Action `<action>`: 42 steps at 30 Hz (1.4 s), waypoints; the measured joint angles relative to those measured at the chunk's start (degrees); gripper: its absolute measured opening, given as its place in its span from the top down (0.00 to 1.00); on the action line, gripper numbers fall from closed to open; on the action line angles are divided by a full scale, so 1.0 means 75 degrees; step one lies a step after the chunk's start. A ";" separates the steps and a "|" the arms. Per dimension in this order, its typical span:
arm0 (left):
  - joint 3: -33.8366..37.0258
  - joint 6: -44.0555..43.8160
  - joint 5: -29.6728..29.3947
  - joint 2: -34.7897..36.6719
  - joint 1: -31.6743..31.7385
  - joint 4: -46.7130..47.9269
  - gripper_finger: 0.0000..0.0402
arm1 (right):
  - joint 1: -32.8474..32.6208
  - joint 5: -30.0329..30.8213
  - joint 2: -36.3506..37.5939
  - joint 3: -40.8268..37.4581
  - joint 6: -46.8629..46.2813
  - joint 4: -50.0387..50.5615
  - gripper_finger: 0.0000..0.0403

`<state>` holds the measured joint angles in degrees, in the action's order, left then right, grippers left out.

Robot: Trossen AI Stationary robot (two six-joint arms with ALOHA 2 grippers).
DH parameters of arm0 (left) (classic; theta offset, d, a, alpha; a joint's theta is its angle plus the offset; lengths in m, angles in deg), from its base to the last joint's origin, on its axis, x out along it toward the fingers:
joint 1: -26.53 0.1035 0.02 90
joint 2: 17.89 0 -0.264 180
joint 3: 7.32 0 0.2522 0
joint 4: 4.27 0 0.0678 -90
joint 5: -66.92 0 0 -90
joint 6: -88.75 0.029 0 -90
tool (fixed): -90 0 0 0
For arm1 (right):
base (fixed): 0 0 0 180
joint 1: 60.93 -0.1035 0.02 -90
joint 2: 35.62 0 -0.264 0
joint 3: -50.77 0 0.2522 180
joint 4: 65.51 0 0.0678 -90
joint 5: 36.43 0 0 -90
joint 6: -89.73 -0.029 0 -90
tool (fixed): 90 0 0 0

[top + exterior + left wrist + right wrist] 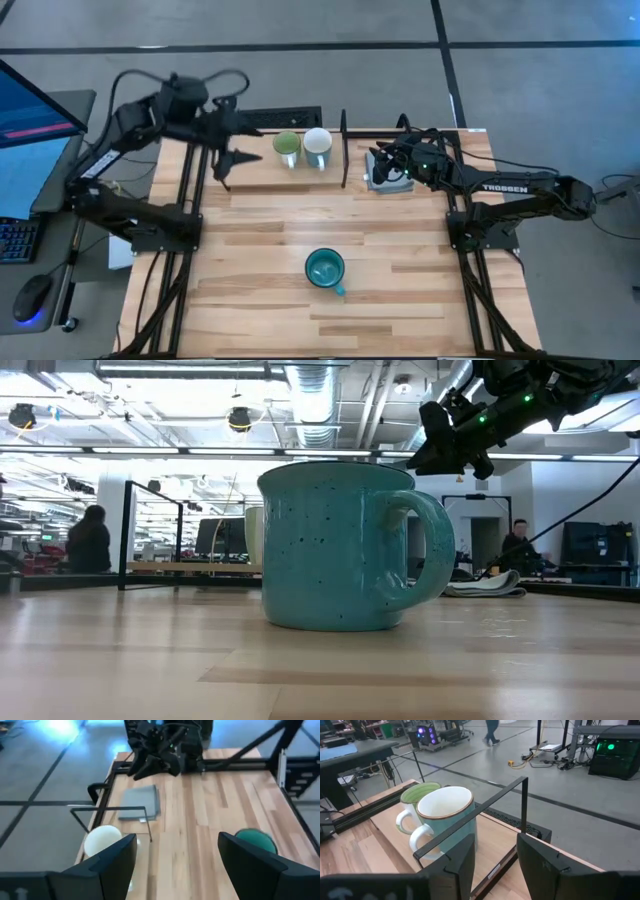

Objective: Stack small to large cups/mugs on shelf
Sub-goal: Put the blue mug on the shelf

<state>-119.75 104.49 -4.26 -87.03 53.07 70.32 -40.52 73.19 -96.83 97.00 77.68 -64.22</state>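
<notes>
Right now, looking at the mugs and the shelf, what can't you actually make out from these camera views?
- Low view: the teal mug fills the middle and hides most of the shelf and the mugs on it.
- Left wrist view: the left gripper covers part of the white mug; the green mug is out of sight.
- Right wrist view: the white mug hides much of the green mug.
- High view: mug handles on the shelf are small but can be seen.
</notes>
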 joint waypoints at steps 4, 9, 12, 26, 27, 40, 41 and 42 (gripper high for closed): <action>0.1294 -0.0953 -0.1016 0.0589 -0.0815 -0.0884 0.33 | 0.0000 0.0000 0.0000 -0.0002 0.0003 0.0000 0.59; 0.3078 -0.2058 -0.1536 0.1178 -0.1892 -0.1961 0.33 | 0.0000 0.0000 0.0000 0.0000 0.0108 0.0000 0.59; 0.4152 -0.2691 -0.1578 0.1287 -0.2546 -0.3054 0.33 | 0.0000 0.0000 0.0000 -0.0002 0.0245 0.0000 0.59; 0.6081 -0.4858 -0.1573 0.0352 -0.4286 -0.5634 0.33 | 0.0000 -0.0003 0.0000 0.0000 0.0265 0.0003 0.59; 0.6081 -0.5051 -0.1573 0.0238 -0.4353 -0.5659 0.33 | 0.0000 0.0000 0.0000 0.0000 0.0265 0.0006 0.59; 0.6081 -0.5768 -0.1377 -0.1166 -0.4444 -0.5839 0.33 | -0.0009 -0.0003 0.0000 0.0000 0.0265 0.0022 0.59; 0.6081 -0.5812 -0.1298 -0.1212 -0.4444 -0.6000 0.33 | -0.0009 -0.0003 0.0000 0.0000 0.0265 0.0029 0.59; 0.6081 -0.5833 -0.1247 -0.1239 -0.4444 -0.6110 0.33 | -0.0007 -0.0003 0.0000 0.0000 0.0265 0.0034 0.59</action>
<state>-74.14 60.74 -13.61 -96.32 19.74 24.49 -40.57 73.16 -96.83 97.00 79.67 -63.96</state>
